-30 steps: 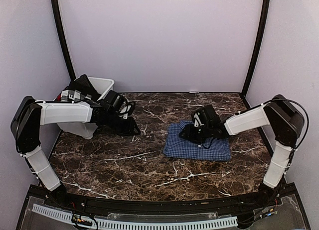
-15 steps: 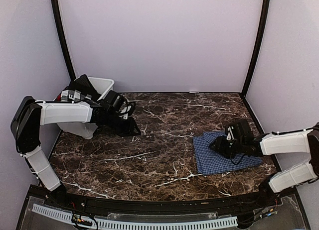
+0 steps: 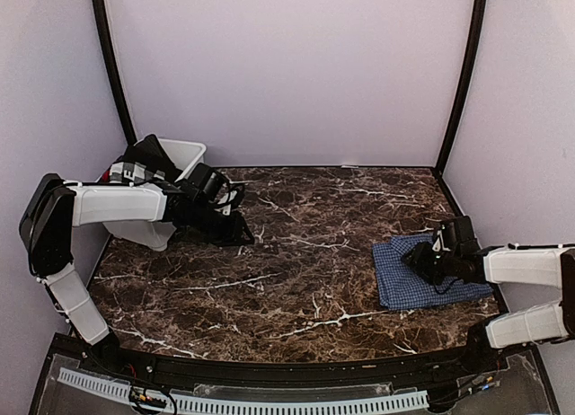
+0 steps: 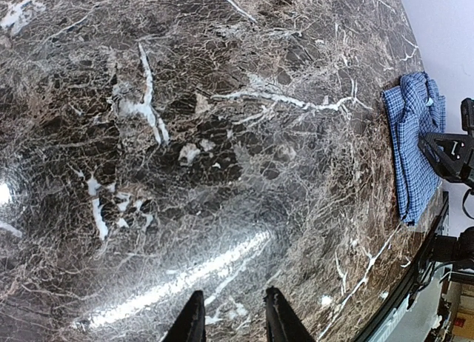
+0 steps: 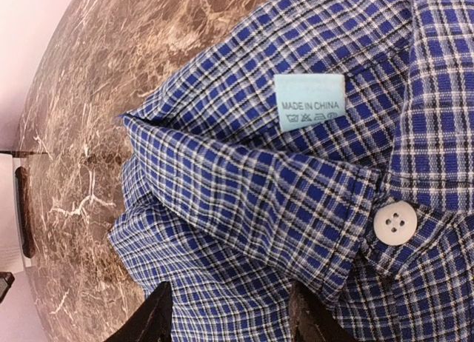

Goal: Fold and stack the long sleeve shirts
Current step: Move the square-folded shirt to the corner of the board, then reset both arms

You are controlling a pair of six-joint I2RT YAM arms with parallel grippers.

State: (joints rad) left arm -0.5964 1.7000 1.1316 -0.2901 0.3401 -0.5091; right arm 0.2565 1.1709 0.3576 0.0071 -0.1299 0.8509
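Right claw (image 5: 231, 303) half parted, fingers down over the folded blue checked shirt (image 5: 244, 201), pinching no cloth as far as visible. Shirt lying at the right edge of the table (image 3: 296, 280), toward its near corner. Best to lift straight up, slowly, without catching the collar fold. Left claw (image 4: 231, 320) narrowly parted, empty, near the white bin (image 3: 186, 149) at the far left corner.
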